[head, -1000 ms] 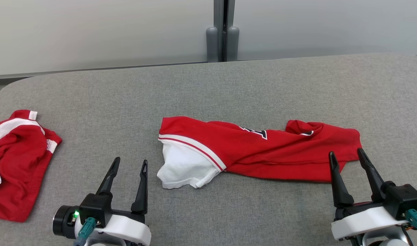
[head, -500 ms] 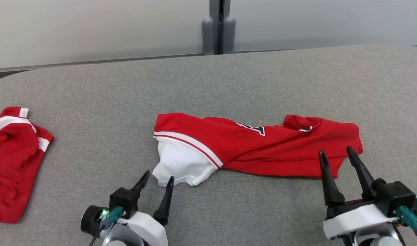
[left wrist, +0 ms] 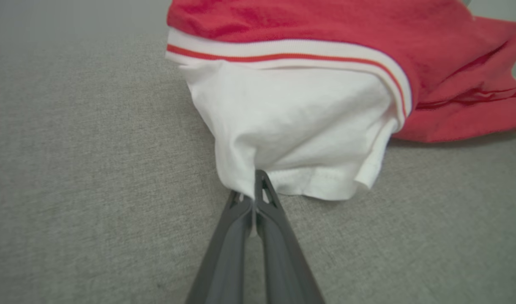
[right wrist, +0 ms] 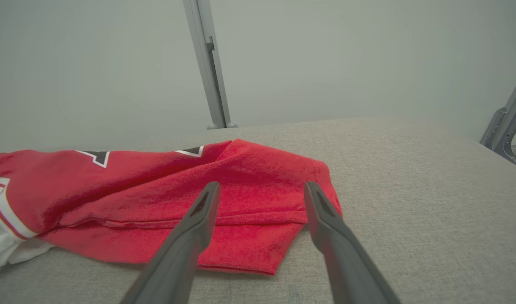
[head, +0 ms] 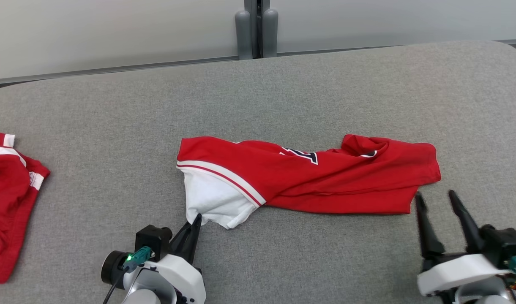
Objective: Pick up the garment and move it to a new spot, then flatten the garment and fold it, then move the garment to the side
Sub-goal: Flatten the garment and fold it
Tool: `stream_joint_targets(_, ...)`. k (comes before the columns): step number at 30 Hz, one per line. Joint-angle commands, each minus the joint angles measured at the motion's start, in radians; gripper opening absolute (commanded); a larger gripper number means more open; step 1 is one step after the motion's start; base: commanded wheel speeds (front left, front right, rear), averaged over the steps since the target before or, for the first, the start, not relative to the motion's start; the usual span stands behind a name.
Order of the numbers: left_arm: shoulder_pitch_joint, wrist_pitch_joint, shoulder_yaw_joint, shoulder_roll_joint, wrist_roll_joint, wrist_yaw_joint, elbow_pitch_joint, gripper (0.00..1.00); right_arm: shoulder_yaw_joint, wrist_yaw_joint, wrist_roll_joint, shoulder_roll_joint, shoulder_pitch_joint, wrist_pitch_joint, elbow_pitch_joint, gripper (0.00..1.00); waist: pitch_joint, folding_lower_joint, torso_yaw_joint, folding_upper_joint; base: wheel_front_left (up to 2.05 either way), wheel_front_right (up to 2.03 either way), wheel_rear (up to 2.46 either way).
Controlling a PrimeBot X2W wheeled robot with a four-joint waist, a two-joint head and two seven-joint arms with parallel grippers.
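The garment (head: 317,177) is a red shirt with a white sleeve and a red-and-white stripe, lying crumpled across the middle of the grey table (head: 283,97). My left gripper (head: 195,219) is shut on the lower edge of the white sleeve (head: 213,202); in the left wrist view the fingers (left wrist: 262,198) pinch the white sleeve hem (left wrist: 241,185). My right gripper (head: 436,199) stands open just in front of the garment's right end, clear of the cloth. In the right wrist view the open right gripper (right wrist: 260,190) frames the red cloth's corner (right wrist: 283,228).
A second red-and-white garment (head: 6,198) lies at the table's left edge. Behind the table are a pale wall and a grey post (head: 256,27). A metal frame (right wrist: 507,131) stands off to the right in the right wrist view.
My left gripper moved right and forward to the white sleeve and shut on its hem. The head camera has shifted, so the scene has slid left and up. The right gripper stays open.
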Motion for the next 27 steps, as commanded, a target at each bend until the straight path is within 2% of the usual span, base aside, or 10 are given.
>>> stream_joint_targets(1,-0.022,-0.007,0.0,0.008,-0.006,0.001,0.007,0.0,-0.031,0.0,0.006,-0.019,-0.003,-0.006,0.031,1.0,0.003,-0.0001,0.001,0.0,0.0,0.0,0.0)
stream_joint_targets(3,-0.026,-0.007,-0.001,0.009,-0.005,0.002,0.01,0.0,-0.049,0.0,0.017,-0.023,-0.007,-0.012,0.051,1.0,0.005,-0.0001,0.003,0.0,0.0,0.0,0.0)
stream_joint_targets(6,-0.045,-0.013,-0.008,0.009,-0.002,0.003,0.015,0.0,-0.104,0.0,0.054,-0.063,-0.047,-0.017,0.158,1.0,0.021,-0.0001,0.008,0.0,0.0,0.0,0.0)
stream_joint_targets(10,-0.063,-0.018,-0.015,0.009,0.001,0.004,0.017,0.0,-0.093,0.0,0.087,-0.104,-0.118,-0.021,0.271,1.0,0.037,-0.0001,0.011,0.0,0.0,0.0,0.0)
stream_joint_targets(19,-0.1,-0.029,-0.039,0.008,0.009,0.002,0.022,0.0,0.03,0.0,0.177,-0.174,-0.284,-0.007,0.484,1.0,0.072,-0.0001,0.024,0.0,0.0,0.0,0.0)
stream_joint_targets(26,-0.116,-0.037,-0.043,0.017,0.007,0.006,0.023,0.0,0.133,0.0,0.251,-0.214,-0.368,-0.01,0.582,1.0,0.098,-0.0001,0.029,0.0,0.0,0.0,0.0)
stream_joint_targets(27,-0.118,-0.038,-0.044,0.018,0.006,0.007,0.023,0.0,0.149,0.0,0.261,-0.221,-0.379,-0.01,0.593,0.89,0.101,-0.0001,0.028,0.0,0.0,0.0,0.0)
